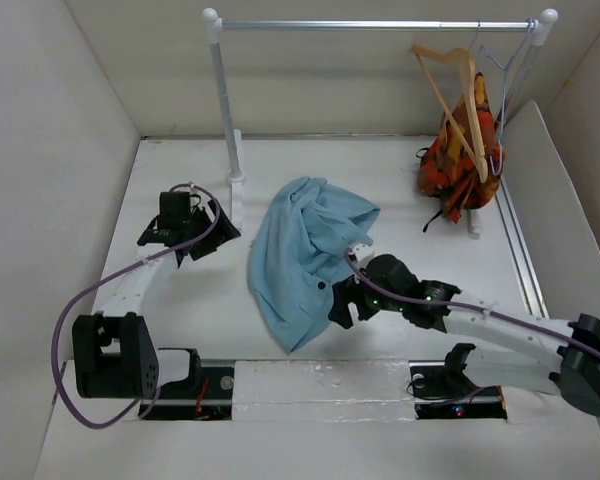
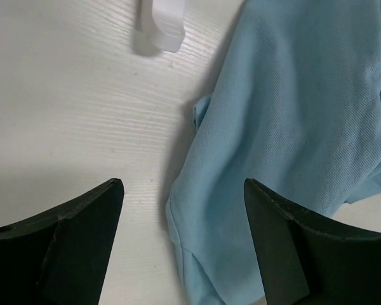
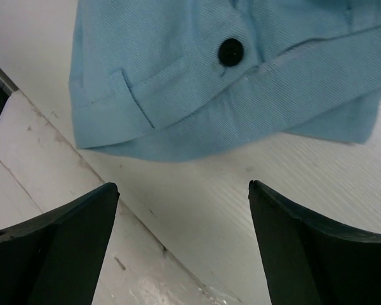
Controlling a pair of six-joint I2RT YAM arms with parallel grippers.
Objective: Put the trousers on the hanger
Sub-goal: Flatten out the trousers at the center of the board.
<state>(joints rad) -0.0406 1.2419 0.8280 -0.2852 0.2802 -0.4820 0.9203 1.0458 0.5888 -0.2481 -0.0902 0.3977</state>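
The light-blue trousers point(image 1: 305, 250) lie crumpled on the white table, mid-scene. Their waistband with a small dark button point(image 3: 230, 52) fills the top of the right wrist view. The tan wooden hanger point(image 1: 458, 95) hangs tilted from the rail at the back right, away from both arms. My left gripper point(image 1: 202, 243) stands open to the left of the trousers, and the trousers' edge point(image 2: 273, 127) shows beyond and between its fingers point(image 2: 82, 241). My right gripper point(image 1: 338, 306) is open at the trousers' near right edge, over bare table point(image 3: 197, 210), holding nothing.
A white clothes rail point(image 1: 380, 24) spans the back, and its left post's foot point(image 2: 162, 25) stands near the left gripper. An orange-red patterned garment point(image 1: 460, 165) and a thin grey-blue wire hanger point(image 1: 502, 62) hang at the rail's right end. White walls enclose the table.
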